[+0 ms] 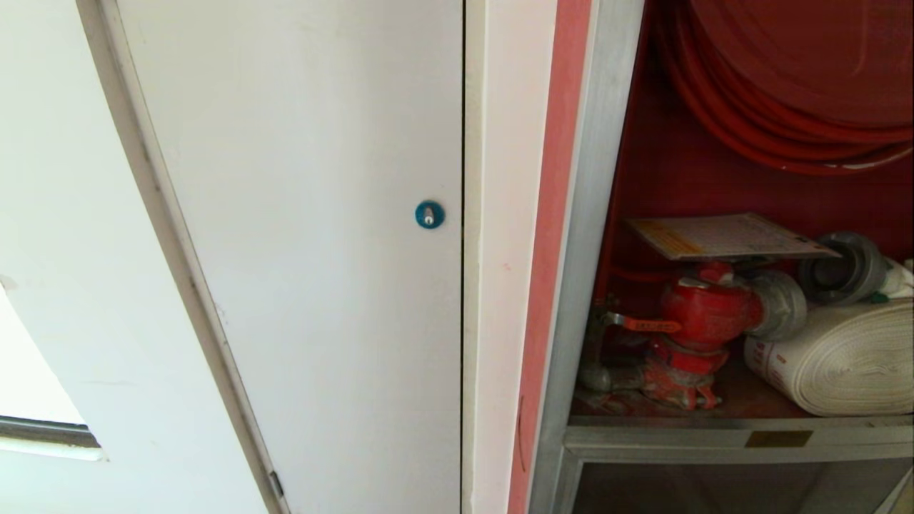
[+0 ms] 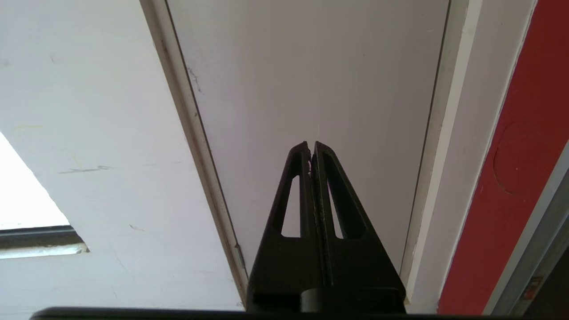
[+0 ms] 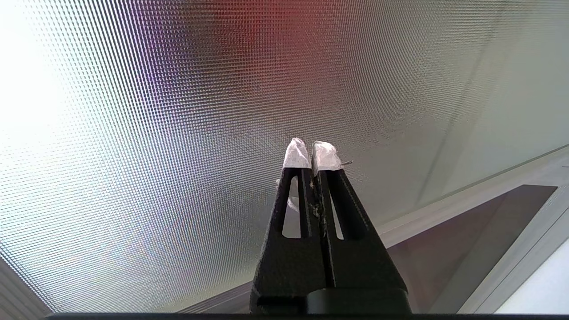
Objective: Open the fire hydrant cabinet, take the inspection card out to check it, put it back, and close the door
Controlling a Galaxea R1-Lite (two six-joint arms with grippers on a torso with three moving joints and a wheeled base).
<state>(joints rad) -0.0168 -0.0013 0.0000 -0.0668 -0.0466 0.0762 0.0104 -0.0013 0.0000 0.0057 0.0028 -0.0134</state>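
Note:
The fire hydrant cabinet (image 1: 578,285) stands open at the right of the head view, its red inside bare to view. The inspection card (image 1: 728,235) lies flat on top of the red valve (image 1: 703,314), below the red hose reel (image 1: 785,86) and beside the white rolled hose (image 1: 835,364). Neither arm shows in the head view. My left gripper (image 2: 311,144) is shut and empty, pointing at the grey-white panel door (image 2: 311,66). My right gripper (image 3: 311,149), with white-wrapped tips, is shut and empty close before a patterned glass pane (image 3: 178,133) in a silver frame, apparently the door.
The grey-white panel door (image 1: 307,250) with its blue round lock (image 1: 429,214) fills the middle of the head view. A pink-red strip (image 1: 557,214) runs beside the cabinet's silver frame. A lower compartment (image 1: 714,485) sits under the cabinet shelf. A dark pane (image 3: 466,249) lies beyond the patterned glass.

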